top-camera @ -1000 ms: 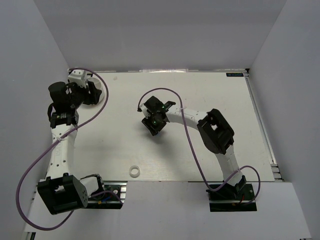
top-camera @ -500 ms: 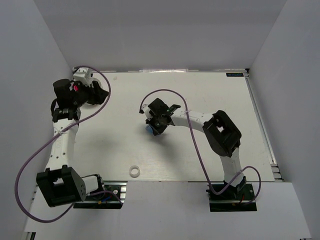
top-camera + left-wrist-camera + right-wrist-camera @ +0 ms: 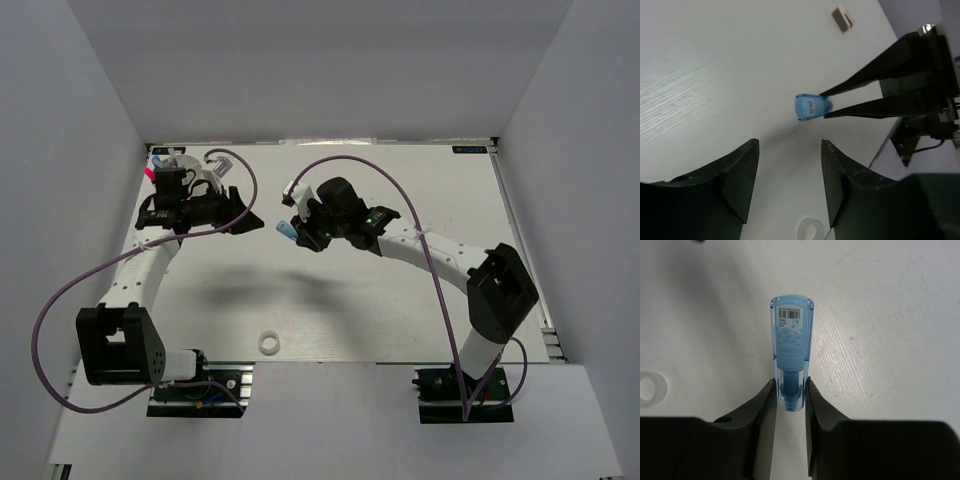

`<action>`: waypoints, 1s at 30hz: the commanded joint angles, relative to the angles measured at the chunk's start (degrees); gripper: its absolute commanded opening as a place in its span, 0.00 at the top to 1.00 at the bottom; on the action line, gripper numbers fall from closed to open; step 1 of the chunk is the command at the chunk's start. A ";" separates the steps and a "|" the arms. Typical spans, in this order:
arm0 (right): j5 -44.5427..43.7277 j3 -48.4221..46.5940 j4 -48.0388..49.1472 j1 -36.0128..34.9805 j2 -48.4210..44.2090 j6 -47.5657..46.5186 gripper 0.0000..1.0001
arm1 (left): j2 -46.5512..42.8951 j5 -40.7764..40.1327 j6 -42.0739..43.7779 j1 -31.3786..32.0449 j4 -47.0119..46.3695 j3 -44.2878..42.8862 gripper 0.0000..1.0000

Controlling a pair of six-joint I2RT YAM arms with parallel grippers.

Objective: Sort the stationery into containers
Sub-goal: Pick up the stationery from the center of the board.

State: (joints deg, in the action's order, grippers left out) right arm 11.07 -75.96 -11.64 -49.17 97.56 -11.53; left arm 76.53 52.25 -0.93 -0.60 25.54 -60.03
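Note:
My right gripper [image 3: 790, 382] is shut on the lower end of a translucent blue tube [image 3: 790, 342] and holds it above the table. From above, the tube [image 3: 286, 230] sticks out to the left of the right gripper [image 3: 303, 234]. My left gripper [image 3: 256, 222] is open and empty, pointing right, a short way left of the tube. In the left wrist view the tube [image 3: 812, 106] hangs ahead of my open left gripper [image 3: 790, 145]. A white tape ring [image 3: 268, 343] lies near the front edge. The white tub [image 3: 207, 176] is mostly hidden behind the left arm.
A pink tip [image 3: 152, 172] shows at the far left beside the left arm. Purple cables loop over both arms. The tape ring also shows in the right wrist view [image 3: 647, 388]. White walls enclose the table on three sides.
The left gripper swung from the tub at the far left toward the table's middle. The right gripper lifted the blue tube up off the table, and the two grippers now face each other.

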 commanded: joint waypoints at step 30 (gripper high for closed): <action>-1.58 -1.64 3.38 -2.69 -3.52 -3.32 1.00 | 6.26 2.16 -8.12 7.63 -3.56 -2.90 0.65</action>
State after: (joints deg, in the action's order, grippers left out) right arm 10.39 -76.07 -10.46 -51.35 96.68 -14.02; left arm 83.18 52.80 -8.80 6.87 23.70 -61.34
